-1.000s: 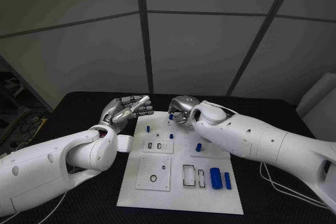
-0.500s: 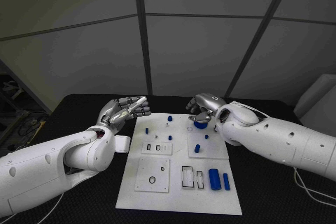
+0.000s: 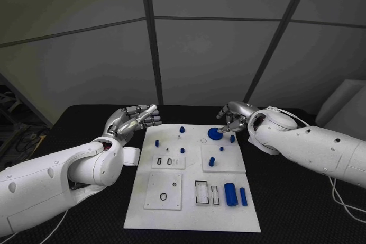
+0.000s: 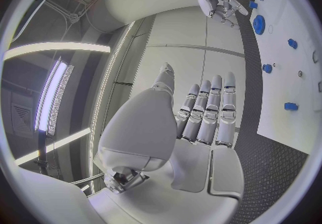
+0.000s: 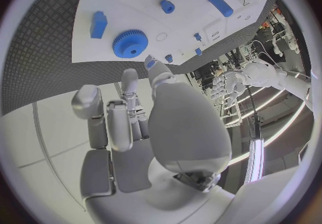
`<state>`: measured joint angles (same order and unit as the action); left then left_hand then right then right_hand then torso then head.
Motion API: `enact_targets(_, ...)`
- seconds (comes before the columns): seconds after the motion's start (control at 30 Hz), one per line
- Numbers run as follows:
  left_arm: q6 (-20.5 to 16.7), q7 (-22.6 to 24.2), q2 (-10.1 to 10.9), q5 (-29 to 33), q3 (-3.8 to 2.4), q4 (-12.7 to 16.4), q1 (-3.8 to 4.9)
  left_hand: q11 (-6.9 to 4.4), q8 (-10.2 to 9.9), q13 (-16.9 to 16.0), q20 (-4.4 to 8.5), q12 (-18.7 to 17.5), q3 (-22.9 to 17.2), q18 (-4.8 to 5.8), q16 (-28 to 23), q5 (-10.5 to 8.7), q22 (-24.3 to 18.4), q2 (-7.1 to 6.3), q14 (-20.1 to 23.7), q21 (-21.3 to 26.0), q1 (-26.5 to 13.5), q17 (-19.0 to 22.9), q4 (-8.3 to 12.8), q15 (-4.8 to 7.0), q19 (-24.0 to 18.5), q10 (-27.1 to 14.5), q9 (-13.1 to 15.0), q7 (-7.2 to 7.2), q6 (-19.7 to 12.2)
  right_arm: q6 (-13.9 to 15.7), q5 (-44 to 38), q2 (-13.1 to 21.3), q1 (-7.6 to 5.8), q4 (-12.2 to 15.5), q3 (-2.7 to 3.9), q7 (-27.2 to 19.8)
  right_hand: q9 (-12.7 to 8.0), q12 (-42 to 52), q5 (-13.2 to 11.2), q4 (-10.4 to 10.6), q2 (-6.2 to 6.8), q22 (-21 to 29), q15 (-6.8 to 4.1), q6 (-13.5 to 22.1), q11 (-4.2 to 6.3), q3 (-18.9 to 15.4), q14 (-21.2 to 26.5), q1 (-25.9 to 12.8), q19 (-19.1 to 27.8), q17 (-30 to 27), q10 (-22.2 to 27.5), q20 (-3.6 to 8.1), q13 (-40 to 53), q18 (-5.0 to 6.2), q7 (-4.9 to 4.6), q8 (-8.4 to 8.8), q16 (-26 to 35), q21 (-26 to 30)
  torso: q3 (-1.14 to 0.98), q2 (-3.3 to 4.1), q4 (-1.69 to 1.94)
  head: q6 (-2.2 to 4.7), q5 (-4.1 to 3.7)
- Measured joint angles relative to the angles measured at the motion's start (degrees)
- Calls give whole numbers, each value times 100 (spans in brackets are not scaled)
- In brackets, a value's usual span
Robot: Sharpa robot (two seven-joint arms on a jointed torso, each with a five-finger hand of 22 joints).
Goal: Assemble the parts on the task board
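1. Round blue toothed plastic gear (image 3: 214, 133) lies flat near the far right corner of the white rectangular task board (image 3: 194, 215).
2. Right hand (image 3: 232, 118) hovers beside it, fingers apart, empty.
3. Left hand (image 3: 132, 119) is raised, fingers straight, empty.

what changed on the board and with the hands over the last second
The right hand swung from the board's far middle to its far right corner and drew back; a blue gear it had covered now lies bare on the task board, with the hand close beside it. The left hand stayed raised at the far left corner, holding nothing.
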<state>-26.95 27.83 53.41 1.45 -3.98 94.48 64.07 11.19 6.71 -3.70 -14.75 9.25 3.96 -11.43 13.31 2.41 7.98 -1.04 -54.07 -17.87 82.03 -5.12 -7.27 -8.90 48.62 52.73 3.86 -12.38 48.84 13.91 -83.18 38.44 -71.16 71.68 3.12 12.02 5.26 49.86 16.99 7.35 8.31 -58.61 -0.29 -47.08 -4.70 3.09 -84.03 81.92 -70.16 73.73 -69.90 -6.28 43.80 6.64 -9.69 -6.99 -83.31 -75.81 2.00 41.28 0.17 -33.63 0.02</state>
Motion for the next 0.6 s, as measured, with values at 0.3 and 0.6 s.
enact_targets(0.3, 15, -6, -28, 0, 1, -22, 0, 0, 0, 0, 0, 0, 0, 0, 0, 0, 0, 0, 0, 0, 0, 0, 0, 0, 0, 0, 0, 0, 0, -353, 211, -270, 0, -286, 4, 148, 43, 2052, 2, 533, 42, -498, 81, 130, -50, -107, 20, 208, -291, 122, -424, -85, 2114, -88, -73, -195, -324, -219, -1, 14, 0, -26, -11)
enact_targets(0.6, 22, -10, -28, 0, 1, -15, -1, 0, 0, 0, 0, 0, 0, 0, 0, 0, 0, 0, 0, 0, 0, -1, 0, 0, 0, 0, 0, 0, 0, -545, 295, -422, 1, -524, 4, 213, 59, 2252, 31, 564, -3, -620, 101, 130, -72, -77, -1, 254, -357, 121, -484, -98, 2346, -88, -73, -255, -353, -285, 6, 16, 4, -77, -10)
